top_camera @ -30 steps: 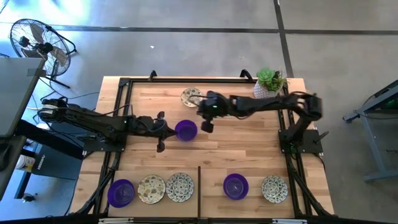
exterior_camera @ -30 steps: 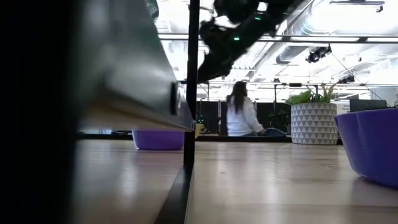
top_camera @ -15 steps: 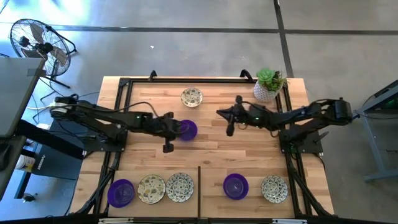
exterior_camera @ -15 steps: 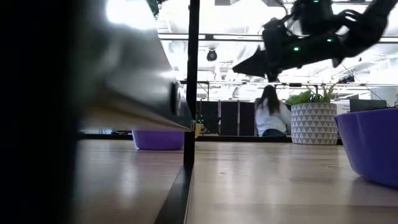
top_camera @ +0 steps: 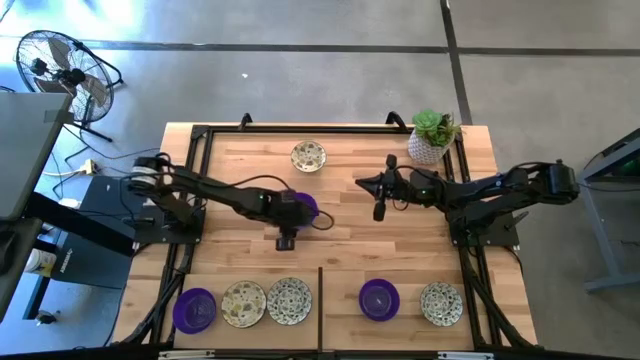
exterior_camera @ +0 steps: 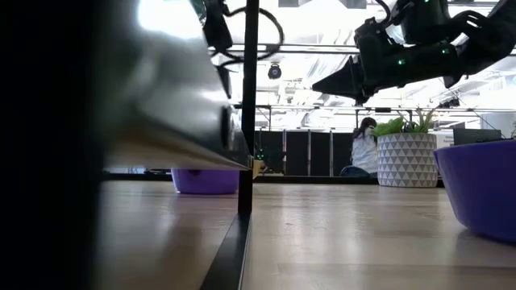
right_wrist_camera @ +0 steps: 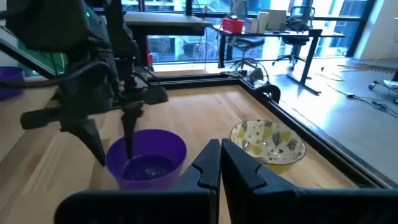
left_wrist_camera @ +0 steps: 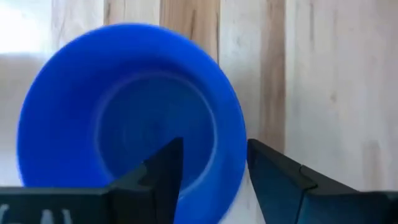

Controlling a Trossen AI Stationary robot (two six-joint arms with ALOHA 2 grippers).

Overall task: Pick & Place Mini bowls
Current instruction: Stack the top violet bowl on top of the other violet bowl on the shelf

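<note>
A purple mini bowl [top_camera: 306, 205] stands on its base mid-table. My left gripper [left_wrist_camera: 214, 146] points steeply down over it, open, one finger [right_wrist_camera: 129, 134] inside the bowl and the other [right_wrist_camera: 94, 142] outside its wall; no touch shows. My right gripper [top_camera: 366, 184] hovers shut and about level to the right of that bowl [right_wrist_camera: 147, 158], holding nothing. A patterned mini bowl [top_camera: 308, 156] sits near the far edge. Along the near edge stand a purple bowl [top_camera: 195, 309], two patterned ones [top_camera: 243, 303] [top_camera: 289, 300], another purple one [top_camera: 379, 299] and a patterned one [top_camera: 441, 303].
A white pot with a green plant [top_camera: 432, 135] stands at the far right corner. A black frame [top_camera: 300, 128] runs around the tabletop, and a short divider [top_camera: 320, 290] splits the near edge. Bare wood lies between the middle bowl and the near row.
My left gripper has reached toward the table's right edge, onto the purple bowl, and tipped steeply downward. My right gripper has drawn back from beside the far patterned bowl toward the right edge and levelled out. The bowls have stayed in place.
</note>
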